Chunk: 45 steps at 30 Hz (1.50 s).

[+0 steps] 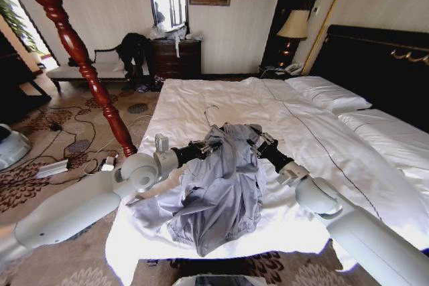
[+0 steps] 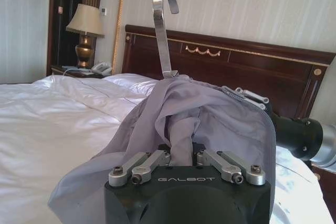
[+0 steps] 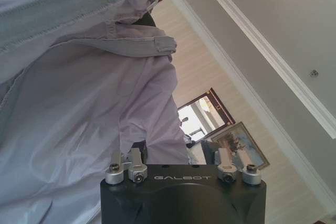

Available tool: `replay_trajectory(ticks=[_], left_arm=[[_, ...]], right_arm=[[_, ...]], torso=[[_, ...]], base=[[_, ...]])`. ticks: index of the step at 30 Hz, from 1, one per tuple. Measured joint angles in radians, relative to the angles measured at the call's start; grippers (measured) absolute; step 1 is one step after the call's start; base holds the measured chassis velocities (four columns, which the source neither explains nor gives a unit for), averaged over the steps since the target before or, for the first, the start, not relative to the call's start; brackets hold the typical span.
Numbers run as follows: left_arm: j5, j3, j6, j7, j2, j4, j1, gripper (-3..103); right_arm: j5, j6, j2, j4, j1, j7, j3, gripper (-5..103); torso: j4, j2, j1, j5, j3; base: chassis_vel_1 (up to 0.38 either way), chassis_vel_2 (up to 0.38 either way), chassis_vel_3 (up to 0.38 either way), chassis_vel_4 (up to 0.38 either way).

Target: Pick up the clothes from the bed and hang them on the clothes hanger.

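The clothes, a grey-blue shirt (image 1: 218, 192), hang between both grippers above the foot of the bed (image 1: 315, 132). The shirt is draped over the clothes hanger, whose metal hook (image 1: 210, 113) (image 2: 163, 24) sticks up from the collar. My left gripper (image 1: 203, 147) (image 2: 181, 156) is shut on a fold of the shirt (image 2: 210, 124) at one shoulder. At the other shoulder my right gripper (image 1: 258, 140) (image 3: 178, 156) has its jaws spread wide, with the shirt (image 3: 79, 108) hanging between and beside them. The hanger's body is hidden under the fabric.
A tall red-brown wooden coat stand (image 1: 80, 51) rises at my left, beside the bed's corner. Cables (image 1: 74, 145) lie on the carpet there. A black garment heap (image 1: 133, 48) sits on a bench by the far wall. Pillows (image 1: 328, 92) and the dark headboard (image 1: 382, 65) are at right.
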<state>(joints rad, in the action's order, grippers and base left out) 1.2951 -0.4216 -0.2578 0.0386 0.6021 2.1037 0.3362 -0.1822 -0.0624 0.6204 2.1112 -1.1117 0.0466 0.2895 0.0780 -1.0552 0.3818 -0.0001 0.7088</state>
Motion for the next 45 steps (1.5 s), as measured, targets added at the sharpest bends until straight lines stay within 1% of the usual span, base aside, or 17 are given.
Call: replay_trajectory(ticks=[1,2,4,6,10,16,21,24,26,29,32,33,35,37,40,42,45], left_arm=[[-0.002,0.003,0.001,0.0,-0.004,0.004,0.003,15],[-0.002,0.003,0.001,0.0,-0.004,0.004,0.003,15],[-0.02,0.012,0.006,0.007,-0.015,0.01,0.013,15],[-0.023,0.016,0.007,0.01,-0.019,0.014,0.018,15],[-0.042,0.046,0.016,0.024,-0.065,0.047,0.05,15],[-0.056,0.079,0.024,0.053,-0.102,0.066,0.068,15],[-0.047,0.14,0.029,0.109,-0.125,0.083,0.106,15],[-0.044,0.245,0.03,0.136,-0.126,0.098,0.196,15],[-0.045,0.269,0.03,0.138,-0.125,0.1,0.217,15],[-0.076,0.362,0.03,0.141,-0.116,0.108,0.322,15],[-0.099,0.388,0.029,0.148,-0.111,0.111,0.361,15],[-0.114,0.398,0.026,0.156,-0.107,0.113,0.377,15],[-0.129,0.416,0.02,0.17,-0.099,0.117,0.392,15],[-0.129,0.428,0.018,0.176,-0.098,0.121,0.404,15],[-0.142,0.534,0.013,0.185,-0.097,0.155,0.525,15],[-0.151,0.558,0.015,0.186,-0.095,0.162,0.559,15],[-0.197,0.671,0.023,0.176,-0.066,0.193,0.705,15]], right_arm=[[0.004,0.0,-0.004,0.003,-0.007,0.001,0.006,63],[0.004,0.0,-0.004,0.003,-0.007,0.001,0.006,63],[0.015,0.0,-0.008,0.01,-0.027,0.004,0.022,74],[0.026,0.0,-0.008,0.012,-0.036,0.008,0.029,74],[0.116,-0.003,-0.013,0.028,-0.088,0.043,0.068,95],[0.217,-0.026,0.001,0.053,-0.179,0.094,0.143,100],[0.295,-0.051,0.034,0.096,-0.299,0.13,0.249,100],[0.338,-0.061,0.074,0.143,-0.433,0.146,0.357,100],[0.344,-0.061,0.088,0.154,-0.465,0.147,0.384,100],[0.392,-0.066,0.164,0.201,-0.59,0.145,0.496,100],[0.416,-0.066,0.205,0.223,-0.638,0.143,0.539,100],[0.425,-0.057,0.247,0.244,-0.677,0.14,0.574,100],[0.428,-0.037,0.327,0.281,-0.731,0.131,0.614,100],[0.428,-0.032,0.351,0.29,-0.742,0.128,0.621,100],[0.415,0.033,0.506,0.32,-0.798,0.078,0.635,100],[0.408,0.046,0.532,0.322,-0.806,0.067,0.635,100],[0.36,0.112,0.647,0.32,-0.834,0.03,0.622,100]], torso=[[-0.0002,0.0,0.0,-0.0001,0.0],[-0.0002,0.0,0.0,-0.0001,0.0],[0.0,0.0,0.0,0.0,0.0],[0.0,0.0,0.0,0.0001,0.0],[-0.0006,0.0,0.0,0.0,0.0],[0.0001,0.0,0.0,0.0,0.0],[-0.0001,0.0,0.0,0.0,0.0],[0.0,0.0,0.0,0.0,0.0],[0.0,0.0,0.0,-0.0002,0.0],[0.0,0.0,0.0,-0.0001,0.0],[-0.0001,0.0,0.0,0.0,0.0],[-0.0005,0.0,0.0,-0.0002,0.0],[0.0005,0.0,0.0,-0.0001,0.0],[0.0009,0.0,0.0,-0.0002,0.0],[-0.0002,0.0,0.0,0.0002,0.0],[0.0,0.0,0.0,0.0001,0.0],[0.0,0.0,0.0,0.0,0.0]], base=[[0.0,0.0,0.0,0.0],[0.0,0.0,0.0,0.0],[0.0,0.0,0.0,0.0],[0.0,0.0,0.0,0.0],[0.0,0.0,0.0,0.0],[0.0,0.0,0.0,0.0],[0.0,0.0,0.0,0.0],[0.0,0.0,0.0,0.0],[0.0,0.0,0.0,0.0],[0.0,0.0,0.0,0.0],[0.0,0.0,0.0,0.0],[0.0,0.0,0.0,0.0],[0.0,0.0,0.0,0.0],[0.0,0.0,0.0,0.0],[0.0,0.0,0.0,0.0],[0.0,0.0,0.0,0.0],[0.0,0.0,0.0,0.0]])
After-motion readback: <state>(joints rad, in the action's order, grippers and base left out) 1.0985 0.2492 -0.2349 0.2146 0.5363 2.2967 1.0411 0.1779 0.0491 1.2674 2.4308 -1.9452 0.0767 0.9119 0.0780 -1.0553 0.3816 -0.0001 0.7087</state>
